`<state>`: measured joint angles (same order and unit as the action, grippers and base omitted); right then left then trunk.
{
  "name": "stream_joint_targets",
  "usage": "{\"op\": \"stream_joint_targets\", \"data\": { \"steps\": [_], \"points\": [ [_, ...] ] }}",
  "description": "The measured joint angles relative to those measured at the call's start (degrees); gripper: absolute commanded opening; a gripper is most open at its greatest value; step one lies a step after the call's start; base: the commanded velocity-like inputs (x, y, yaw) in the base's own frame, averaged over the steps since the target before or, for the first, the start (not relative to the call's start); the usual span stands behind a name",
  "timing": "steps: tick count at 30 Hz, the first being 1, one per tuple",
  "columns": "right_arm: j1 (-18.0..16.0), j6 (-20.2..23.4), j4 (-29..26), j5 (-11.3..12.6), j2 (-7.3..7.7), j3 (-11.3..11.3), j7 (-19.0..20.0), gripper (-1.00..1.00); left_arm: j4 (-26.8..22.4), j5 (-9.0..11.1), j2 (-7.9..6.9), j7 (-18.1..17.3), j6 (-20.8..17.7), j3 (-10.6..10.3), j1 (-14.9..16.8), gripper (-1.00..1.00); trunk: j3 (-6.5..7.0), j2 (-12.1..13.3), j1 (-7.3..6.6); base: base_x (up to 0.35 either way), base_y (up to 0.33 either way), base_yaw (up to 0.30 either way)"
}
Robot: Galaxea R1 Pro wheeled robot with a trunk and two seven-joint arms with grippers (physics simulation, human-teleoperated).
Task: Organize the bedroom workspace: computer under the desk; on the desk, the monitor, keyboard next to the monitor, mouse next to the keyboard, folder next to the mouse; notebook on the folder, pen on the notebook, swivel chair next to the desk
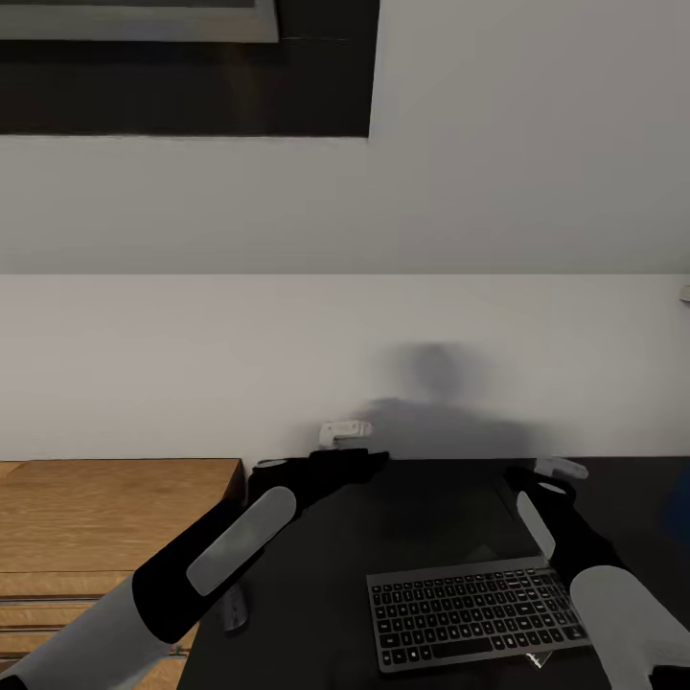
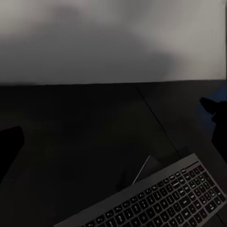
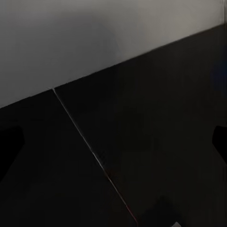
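Note:
The keyboard (image 1: pixel 474 613) with dark keys in a silver frame lies on the black desk (image 1: pixel 422 517) near its front edge, also seen in the left wrist view (image 2: pixel 161 201). A thin pale-edged corner (image 1: pixel 537 659) sticks out from under the keyboard; I cannot tell what it is. My left gripper (image 1: pixel 345 433) hovers open over the desk's back edge by the wall, left of and beyond the keyboard. Beyond the keyboard's right end, my right gripper (image 1: pixel 556 474) is open and holds nothing. In the right wrist view its dark fingertips (image 3: pixel 9 142) stand wide apart above the bare desk top (image 3: pixel 156 118).
A light wooden drawer chest (image 1: pixel 115 517) adjoins the desk on the left. A small grey object (image 1: pixel 235 609) lies under my left forearm at the desk's left edge. A faint blue patch (image 1: pixel 676 517) shows at the desk's far right. A dark-framed skylight (image 1: pixel 182 86) is overhead.

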<state>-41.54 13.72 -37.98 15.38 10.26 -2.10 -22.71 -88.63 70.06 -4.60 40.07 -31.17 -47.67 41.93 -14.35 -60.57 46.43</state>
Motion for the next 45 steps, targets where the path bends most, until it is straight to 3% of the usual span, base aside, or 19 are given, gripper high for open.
{"op": "stream_joint_targets", "data": {
  "steps": [2, 5, 12, 13, 16, 17, 19, 22, 34, 45],
  "points": [
    [-2.1, 0.0, 2.3, 0.0, 0.51, 0.0, 0.1, 1.0, -0.6, 0.2, -0.23, 0.0, 0.0, -0.1, 0.0, 1.0, 0.0, 0.0, 0.0, 0.0, 0.0, 0.0],
    [-11.1, -0.8, 15.2, 0.0, 2.61, 0.2, 2.6, 1.0, -1.5, 2.1, -0.56, 0.0, 0.0, -0.1, 0.0, 1.0, 0.0, 0.0, 0.0, 0.0, 0.0, 0.0],
    [-16.5, -2.1, 24.3, 0.3, 5.07, 0.4, 8.6, 1.0, -1.8, 4.5, -0.63, -0.1, -0.1, 0.8, 0.0, 1.0, 0.0, 0.0, 0.0, 0.0, 0.0, 0.0],
    [-17.0, -2.1, 25.1, 0.4, 5.19, 0.4, 9.4, 1.0, -2.1, 6.5, -0.55, -0.2, -0.1, 1.9, 0.0, 1.0, 0.0, 0.0, 0.0, 0.0, 0.0, 0.0],
    [-17.2, -2.0, 25.9, 0.4, 5.11, 0.4, 9.8, 1.0, -2.3, 9.8, -0.53, -0.2, -0.1, 2.7, 0.0, 1.0, -0.01, 0.0, 0.0, 0.0, 0.0, 0.0],
    [-17.2, -2.0, 28.8, 0.5, 4.92, 0.4, 10.9, 1.0, -2.4, 14.0, -0.61, -0.3, -0.1, 3.9, 0.0, 1.0, -0.01, 0.0, 0.0, 0.0, 0.0, 0.0],
    [-17.3, -2.0, 31.9, 0.4, 4.76, 0.4, 13.2, 1.0, -2.5, 17.5, -0.64, -0.2, -0.2, 5.6, 0.0, 1.0, -0.18, -0.4, 0.22, 0.0, 0.0, 0.0],
    [-17.3, -2.2, 35.2, 0.4, 4.59, 0.4, 16.6, 1.0, -2.5, 20.1, -0.48, -0.1, -0.2, 7.6, 0.0, 1.0, -0.72, -1.6, 0.88, 0.0, 0.0, 0.0],
    [-17.2, -2.5, 37.7, 0.3, 4.48, 0.4, 18.4, 1.0, -2.6, 21.3, -0.39, 0.0, -0.2, 8.9, 0.0, 1.0, -2.88, -6.4, 3.51, 0.0, 0.0, 0.0],
    [-17.0, -2.3, 38.1, 0.4, 4.42, 0.3, 18.2, 1.0, -2.4, 21.5, -0.44, 0.1, -0.2, 7.8, 0.0, 1.0, -4.86, -10.8, 5.93, 0.0, 0.0, 0.0]
  ]
}}
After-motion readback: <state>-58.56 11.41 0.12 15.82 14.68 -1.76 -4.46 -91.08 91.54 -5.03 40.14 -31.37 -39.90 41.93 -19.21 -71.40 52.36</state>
